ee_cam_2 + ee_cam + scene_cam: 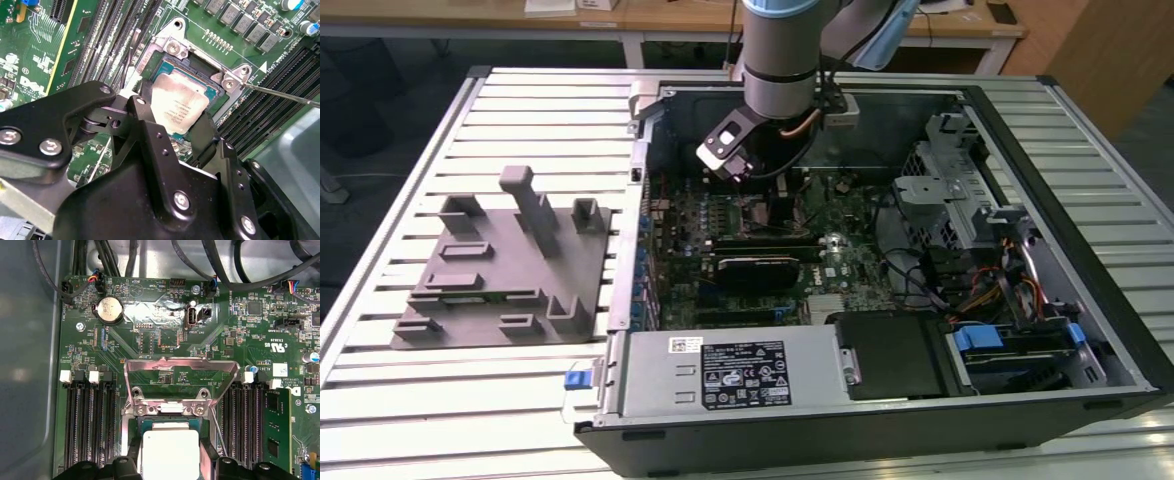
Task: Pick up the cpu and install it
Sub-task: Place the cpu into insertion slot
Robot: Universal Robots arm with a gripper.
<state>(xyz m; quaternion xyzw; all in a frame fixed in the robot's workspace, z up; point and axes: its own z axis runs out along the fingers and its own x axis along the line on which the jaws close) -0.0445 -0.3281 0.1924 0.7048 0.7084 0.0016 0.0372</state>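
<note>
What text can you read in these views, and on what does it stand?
cpu: faint print on its metal top, too small to read.
Circuit board: white lettering, "INT USB" in one place, most of the rest too small to read.
Label on the grey box: too small to read.

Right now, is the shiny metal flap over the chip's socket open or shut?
Open. In the first wrist view the metal flap is swung back away from the socket, leaving the cpu uncovered.
</note>
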